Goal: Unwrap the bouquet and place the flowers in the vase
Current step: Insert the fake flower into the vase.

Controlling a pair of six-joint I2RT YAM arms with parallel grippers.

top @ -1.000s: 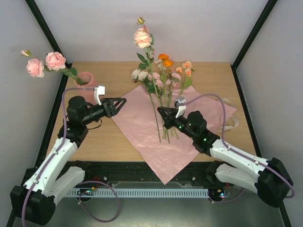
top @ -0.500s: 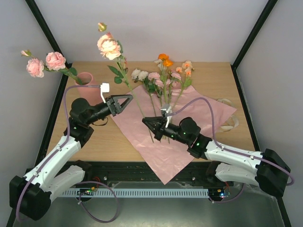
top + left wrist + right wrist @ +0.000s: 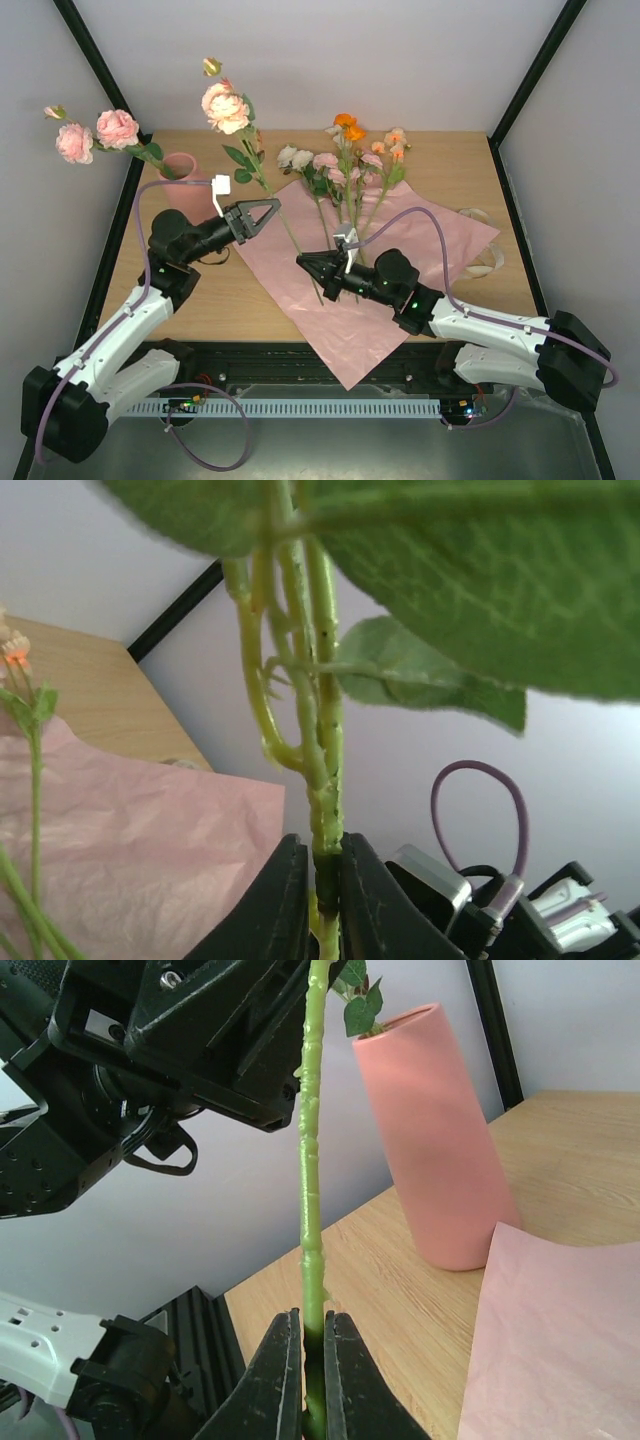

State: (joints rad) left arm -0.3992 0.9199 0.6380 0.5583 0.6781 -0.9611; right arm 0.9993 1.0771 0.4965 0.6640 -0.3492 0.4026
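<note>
**Current hold.** One rose (image 3: 222, 106) is held clear of the table (image 3: 450, 160) by both arms on the same stem (image 3: 288, 232). The left gripper (image 3: 272, 206) is closed on the stem higher up, just below the leaves (image 3: 470, 580). Its wrist view shows the two dark fingers pressed against the stem from either side. The right gripper (image 3: 300, 259) is clamped on the stem lower down, near the cut end, with its jaws fully together around it. The double hold suggests a hand-over: the left arm sits nearer the vase (image 3: 183, 172) and is better placed for insertion.

**Location of task items.** The vase stands upright at the far left of the table, already carrying two pink blooms (image 3: 117, 128) that lean out to the left. The remaining flowers (image 3: 345, 165) lie across the far edge of the opened wrapping sheet (image 3: 420, 240), heads pointing far. The ribbon (image 3: 492, 258) lies loose at the sheet's right edge.

**Materials.**
- Stem: green moulded plastic, ridged and slightly knobbly, and thin.
- Leaves: broad, with a soft fabric-like nap.
- Vase: a matte salmon-pink cylinder, tall and narrow-mouthed.
- Sheet: thin, creased pink paper, lying flat.

**Next step (judgement).** The right jaws likely need to release before the left arm swings the stem end over the vase mouth.
</note>
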